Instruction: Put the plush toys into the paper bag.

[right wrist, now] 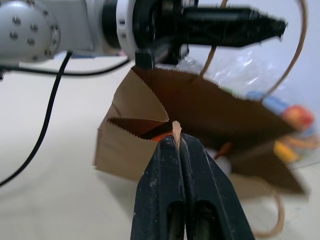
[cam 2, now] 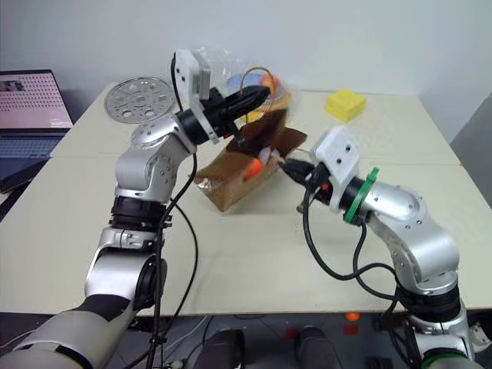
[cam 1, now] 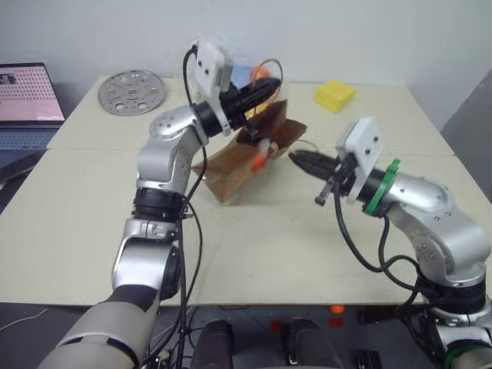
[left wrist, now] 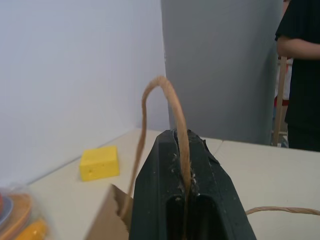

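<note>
While 2 pincers grip its handles, 1 paper bag [cam 1: 246,165] holds 2 plush toys [cam 1: 261,154].

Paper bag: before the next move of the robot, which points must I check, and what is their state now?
1. Left gripper shut on the bag handle: ok.
2. Right gripper shut on a thin brown strand, seemingly the other handle: ok, though which part cannot be told.
3. Paper bag upright: not ok, it leans, mouth toward the right gripper.
4. Carrot toy inside the bag: ok, orange shows in the mouth.
5. White toy inside: ok, partly hidden.
6. Yellow block away from the bag: ok.
</note>
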